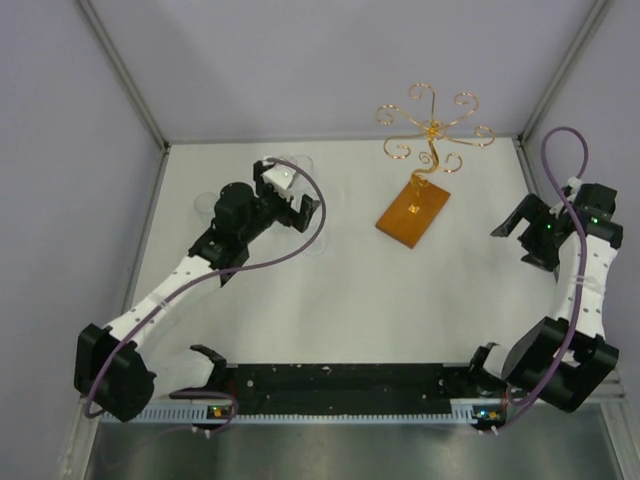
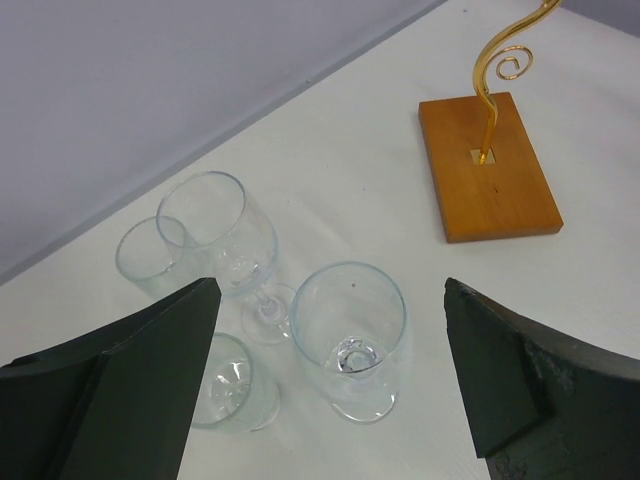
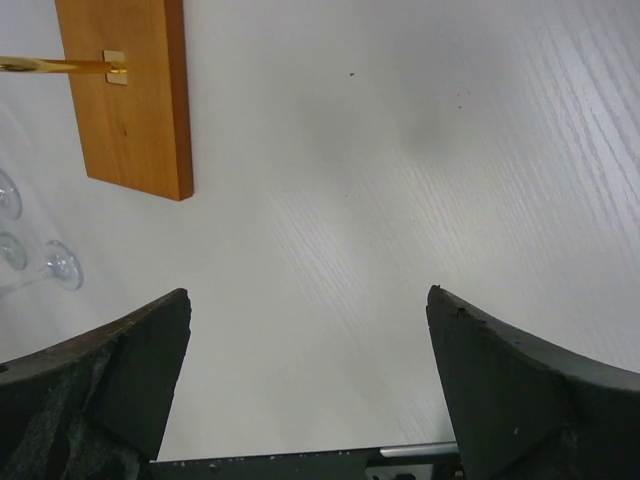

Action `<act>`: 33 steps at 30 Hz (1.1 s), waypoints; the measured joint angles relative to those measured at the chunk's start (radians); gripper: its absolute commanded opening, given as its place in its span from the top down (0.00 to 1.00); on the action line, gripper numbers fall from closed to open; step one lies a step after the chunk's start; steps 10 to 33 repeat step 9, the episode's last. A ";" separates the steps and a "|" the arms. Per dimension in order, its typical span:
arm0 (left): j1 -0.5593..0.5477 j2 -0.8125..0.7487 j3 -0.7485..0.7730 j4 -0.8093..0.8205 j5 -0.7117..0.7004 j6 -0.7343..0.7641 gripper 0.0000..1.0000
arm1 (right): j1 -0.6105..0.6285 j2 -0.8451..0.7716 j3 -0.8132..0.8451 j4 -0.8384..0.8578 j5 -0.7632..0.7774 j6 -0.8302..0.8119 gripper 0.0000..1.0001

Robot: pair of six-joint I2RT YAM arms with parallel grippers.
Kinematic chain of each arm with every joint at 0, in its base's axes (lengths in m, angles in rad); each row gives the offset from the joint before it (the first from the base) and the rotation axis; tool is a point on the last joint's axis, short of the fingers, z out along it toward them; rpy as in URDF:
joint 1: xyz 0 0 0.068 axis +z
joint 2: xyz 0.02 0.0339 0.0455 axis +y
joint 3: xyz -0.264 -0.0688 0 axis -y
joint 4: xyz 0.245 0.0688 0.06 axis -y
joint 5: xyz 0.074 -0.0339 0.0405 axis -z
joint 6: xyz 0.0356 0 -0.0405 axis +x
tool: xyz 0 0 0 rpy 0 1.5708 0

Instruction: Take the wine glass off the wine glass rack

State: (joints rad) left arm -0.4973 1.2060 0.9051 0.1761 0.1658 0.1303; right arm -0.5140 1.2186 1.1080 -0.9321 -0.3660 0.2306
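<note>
Left pincer [image 2: 330, 300]: jaws stood wide and held nothing, hanging over a cluster of glasses at the left back of the table [image 1: 300, 300].
Under it: the near glass [image 2: 350, 340] stood upright on the table, mouth up, framed between the two dark fingers [image 2: 150, 380] but touched by neither.
Neighbours: three more glasses stood just beside it. A tall one [image 2: 215, 235] had its foot close to the near glass, a small one [image 2: 150, 255] was behind that, and a low one [image 2: 235, 385] was half hidden by the left finger.
Rack [image 1: 432, 130]: well apart to the right, with the gold stem rising from its wooden base [image 2: 490, 165]. No glass showed on the scroll arms from above, though clear glass is hard to read there.
Right pincer [image 3: 308, 295]: also wide and empty, over bare table near the right edge, with the base off to its side.
Step in hand: by my read, the moving away after the letting-go. The near glass looked set down, off the rack, with the open jaws up clear above it.
Task so far: it looked as good as done, with nothing seen left hanging.
Next move: the left arm needed to keep moving clear of the glasses, keeping the jaws wide.
Risk: any dip back down could clip a rim, and the glasses were packed closely enough for one to knock another.
</note>
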 measured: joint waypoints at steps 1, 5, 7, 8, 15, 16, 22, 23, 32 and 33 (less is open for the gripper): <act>0.000 -0.025 0.000 -0.018 -0.003 0.004 0.01 | 0.000 0.000 0.006 -0.002 0.003 0.000 0.01; 0.008 -0.152 0.000 -0.092 -0.030 0.042 0.01 | 0.000 0.000 0.021 0.001 0.005 -0.001 0.01; 0.024 -0.228 0.000 -0.146 -0.044 0.068 0.01 | 0.000 0.001 0.021 0.000 -0.002 -0.006 0.01; 0.037 -0.264 0.000 -0.180 -0.052 0.080 0.01 | 0.000 0.002 0.021 0.002 -0.010 -0.013 0.01; 0.056 -0.296 -0.001 -0.212 -0.060 0.087 0.01 | 0.001 0.002 0.021 0.003 -0.018 -0.017 0.01; 0.056 -0.296 -0.001 -0.212 -0.060 0.087 0.01 | 0.001 0.002 0.021 0.003 -0.018 -0.017 0.01; 0.056 -0.296 -0.001 -0.212 -0.060 0.087 0.01 | 0.001 0.002 0.021 0.003 -0.018 -0.017 0.01; 0.056 -0.296 -0.001 -0.212 -0.060 0.087 0.01 | 0.001 0.002 0.021 0.003 -0.018 -0.017 0.01; 0.056 -0.296 -0.001 -0.212 -0.060 0.087 0.01 | 0.001 0.002 0.021 0.003 -0.018 -0.017 0.01; 0.056 -0.296 -0.001 -0.212 -0.060 0.087 0.01 | 0.001 0.002 0.021 0.003 -0.018 -0.017 0.01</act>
